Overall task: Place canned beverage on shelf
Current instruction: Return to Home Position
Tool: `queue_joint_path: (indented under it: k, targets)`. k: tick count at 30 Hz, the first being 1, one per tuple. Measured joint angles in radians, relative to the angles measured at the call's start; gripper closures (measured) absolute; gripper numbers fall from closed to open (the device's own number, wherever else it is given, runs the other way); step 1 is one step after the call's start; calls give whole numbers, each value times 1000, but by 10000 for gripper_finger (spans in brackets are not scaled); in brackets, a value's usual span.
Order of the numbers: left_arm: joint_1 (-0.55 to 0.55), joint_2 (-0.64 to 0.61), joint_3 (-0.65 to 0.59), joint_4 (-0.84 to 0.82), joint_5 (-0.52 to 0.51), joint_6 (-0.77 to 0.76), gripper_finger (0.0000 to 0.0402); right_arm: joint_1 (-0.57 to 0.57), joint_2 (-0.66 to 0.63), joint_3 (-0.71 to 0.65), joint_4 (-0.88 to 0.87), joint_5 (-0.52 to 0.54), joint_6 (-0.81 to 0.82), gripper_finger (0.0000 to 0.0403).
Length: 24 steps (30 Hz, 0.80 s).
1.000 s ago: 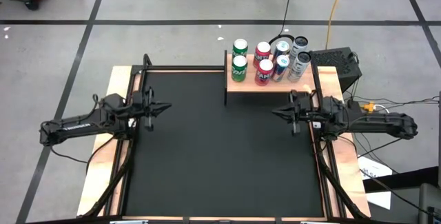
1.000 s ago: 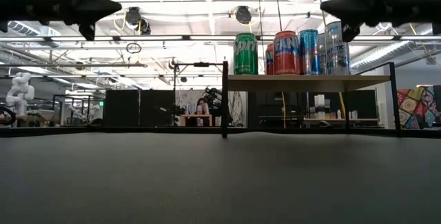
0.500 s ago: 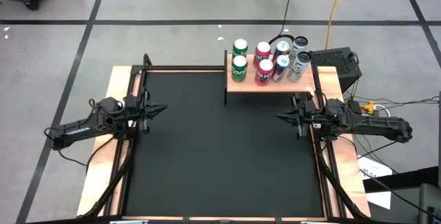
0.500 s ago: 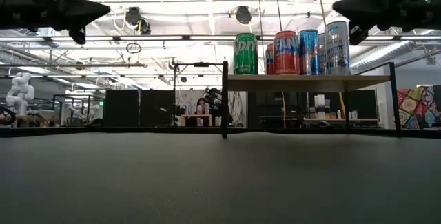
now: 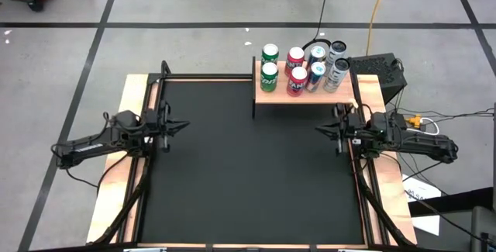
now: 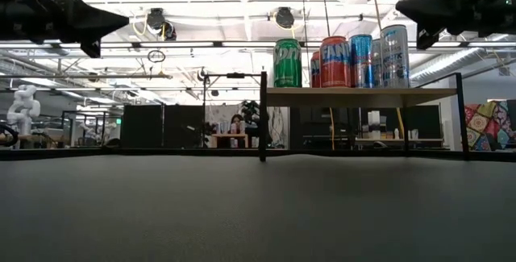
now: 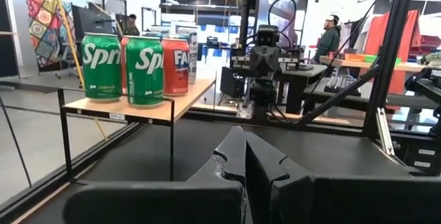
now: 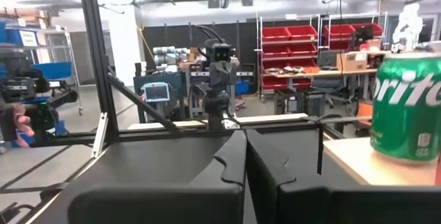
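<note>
The shelf (image 5: 304,94), a light-brown wooden board on thin black posts, stands at the table's far right. Several cans stand upright on it: green ones (image 5: 269,76) at its left, red ones (image 5: 296,80), blue and silver ones (image 5: 335,74) at its right. They also show in the low view (image 6: 288,63) and left wrist view (image 7: 145,61). My left gripper (image 5: 183,126) hovers shut and empty at the mat's left edge. My right gripper (image 5: 319,132) hovers shut and empty at the mat's right edge, near the shelf.
The black mat (image 5: 248,167) covers the table's middle. A black frame of rods (image 5: 164,72) stands around the table's edge. A dark box (image 5: 380,72) sits beyond the shelf's right end. People stand in the room beyond the table.
Both arms have barely moved: my left gripper is still at the mat's left edge, my right gripper still at the right edge. Both stay shut. The cans and shelf have not moved.
</note>
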Motion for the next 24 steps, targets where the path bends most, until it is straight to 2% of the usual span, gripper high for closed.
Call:
queue_joint_path:
  k: [10,14,24]
  targets:
    - [0,0,-103,174,4,-4,402,0,1,-124,136,-24,86,403]
    - [0,0,-103,169,24,-3,401,1,0,-152,126,-54,137,403]
    - [0,0,-103,148,39,-5,402,1,0,-153,90,-53,115,403]
